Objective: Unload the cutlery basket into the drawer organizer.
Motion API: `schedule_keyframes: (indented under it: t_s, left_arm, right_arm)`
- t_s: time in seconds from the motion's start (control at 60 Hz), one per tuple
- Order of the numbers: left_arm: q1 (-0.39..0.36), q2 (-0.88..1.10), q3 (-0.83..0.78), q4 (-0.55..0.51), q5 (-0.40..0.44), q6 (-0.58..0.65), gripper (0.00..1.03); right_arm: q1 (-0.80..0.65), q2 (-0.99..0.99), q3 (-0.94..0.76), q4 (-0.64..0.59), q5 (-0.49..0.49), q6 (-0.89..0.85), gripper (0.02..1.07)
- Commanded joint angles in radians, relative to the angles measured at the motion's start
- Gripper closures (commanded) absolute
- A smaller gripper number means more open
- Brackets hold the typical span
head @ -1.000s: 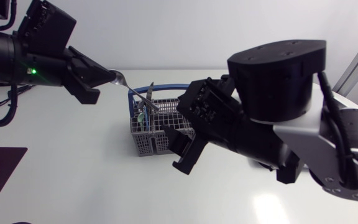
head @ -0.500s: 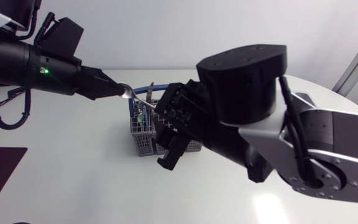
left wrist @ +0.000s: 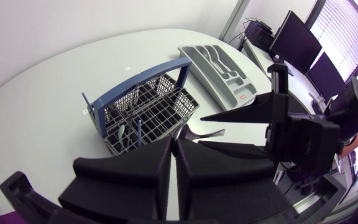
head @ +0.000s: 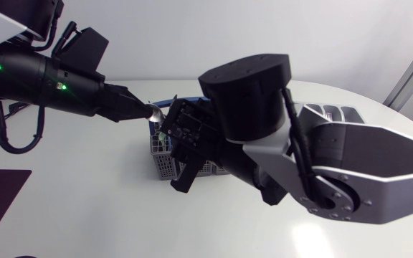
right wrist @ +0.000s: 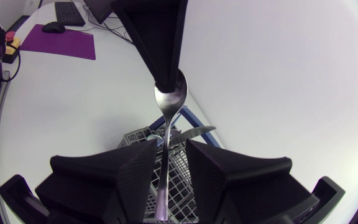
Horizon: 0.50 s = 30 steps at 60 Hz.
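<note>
A silver spoon (right wrist: 169, 102) hangs in the air above the grey wire cutlery basket (head: 165, 163). My left gripper (head: 142, 109) is shut on its bowl. The handle runs down between the fingers of my right gripper (right wrist: 169, 169). Those fingers stand close on either side of the handle, with a slit still showing on one side. In the left wrist view my left gripper (left wrist: 174, 152) points at the right gripper (left wrist: 201, 132), and the spoon (left wrist: 211, 132) lies between them. The basket (left wrist: 145, 109) still holds some cutlery. The grey drawer organizer (left wrist: 219, 62) lies beyond it.
The basket's blue handle (left wrist: 138, 81) stands upright. A green-handled piece (left wrist: 122, 132) and a blue one (left wrist: 138, 129) stick up in one corner, and a silver blade (right wrist: 194, 132) lies across the basket. In the head view my right arm's bulk covers most of the organizer (head: 333, 111).
My right arm has swung left to the spoon, and its fingers have narrowed around the handle. My left arm has carried the spoon a little to the right, still gripped.
</note>
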State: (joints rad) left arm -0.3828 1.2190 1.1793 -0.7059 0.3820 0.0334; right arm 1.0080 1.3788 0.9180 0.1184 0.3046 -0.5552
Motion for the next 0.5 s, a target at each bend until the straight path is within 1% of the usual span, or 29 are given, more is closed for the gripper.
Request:
schedule_keyframes:
  t_s: [0.0, 0.133, 0.167, 0.3, 0.433, 0.483]
  left_arm:
    - [-0.010, 0.022, 0.011, -0.001, 0.008, -0.027, 1.00]
    - [-0.014, 0.028, 0.010, 0.002, 0.008, -0.027, 1.00]
    - [-0.016, 0.028, 0.010, 0.002, 0.008, -0.029, 1.00]
    - [-0.021, 0.027, 0.011, 0.002, 0.008, -0.032, 1.00]
    - [-0.027, 0.027, 0.019, 0.000, 0.008, -0.033, 1.00]
    - [-0.028, 0.027, 0.019, 0.000, 0.008, -0.033, 1.00]
  right_arm:
    - [0.014, 0.022, 0.028, 0.021, 0.014, -0.025, 0.80]
    - [0.014, 0.023, 0.032, 0.021, 0.018, -0.028, 0.83]
    - [0.014, 0.025, 0.032, 0.020, 0.018, -0.029, 0.86]
    - [0.012, 0.032, 0.027, 0.017, 0.014, -0.037, 0.91]
    - [0.014, 0.035, 0.027, -0.003, 0.005, -0.041, 0.93]
    - [0.014, 0.035, 0.027, -0.013, -0.004, -0.041, 0.96]
